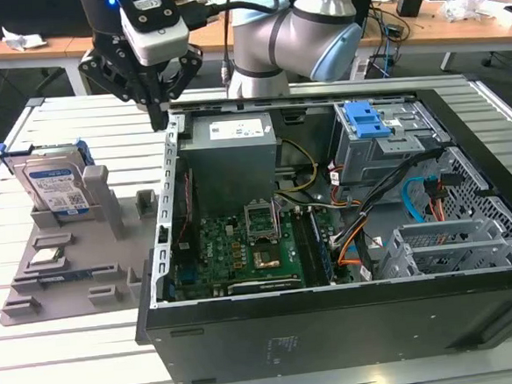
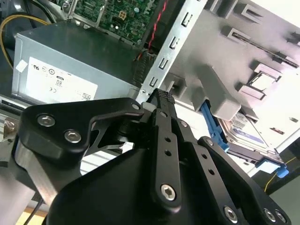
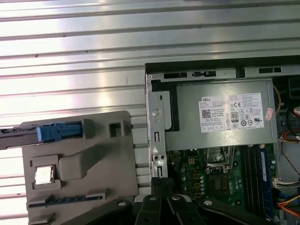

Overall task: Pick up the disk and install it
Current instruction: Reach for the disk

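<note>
From the exterior view, the disk [image 1: 55, 184] stands on edge in a grey holder [image 1: 111, 255] on the table [image 1: 75, 363], at that view's left. It is well apart from the claw [image 1: 157, 118], which hangs pinched shut on nothing beside the case [image 1: 336, 327] wall. The disk is a silver slab with a blue-and-white label and a blue frame. I'd reckon it stiff, weighty and knock-shy, best gripped across its flat faces near the upper edge. In the second wrist view the disk [image 2: 248, 133] sits beyond the closed claw [image 2: 161, 101]. In the first wrist view the disk [image 3: 58, 132] shows edge-on.
</note>
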Action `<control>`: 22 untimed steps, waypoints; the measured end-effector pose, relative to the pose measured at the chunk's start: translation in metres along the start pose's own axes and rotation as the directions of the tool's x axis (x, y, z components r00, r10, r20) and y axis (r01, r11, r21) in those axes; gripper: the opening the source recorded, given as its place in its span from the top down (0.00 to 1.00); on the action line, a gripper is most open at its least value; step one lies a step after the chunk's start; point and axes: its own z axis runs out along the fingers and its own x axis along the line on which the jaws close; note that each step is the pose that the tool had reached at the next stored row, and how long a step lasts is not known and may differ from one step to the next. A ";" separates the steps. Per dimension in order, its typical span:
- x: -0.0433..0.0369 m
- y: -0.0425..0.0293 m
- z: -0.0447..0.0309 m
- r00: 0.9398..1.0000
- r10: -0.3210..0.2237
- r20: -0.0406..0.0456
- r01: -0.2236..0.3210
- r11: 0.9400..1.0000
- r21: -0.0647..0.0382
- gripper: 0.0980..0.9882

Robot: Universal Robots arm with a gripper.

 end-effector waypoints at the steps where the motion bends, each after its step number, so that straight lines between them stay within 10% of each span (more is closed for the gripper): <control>1: 0.0017 -0.0001 0.0000 1.000 0.000 0.000 0.000 1.000 0.000 0.99; 22: 0.0509 -0.0038 -0.0013 1.000 0.000 0.000 0.000 1.000 0.000 0.99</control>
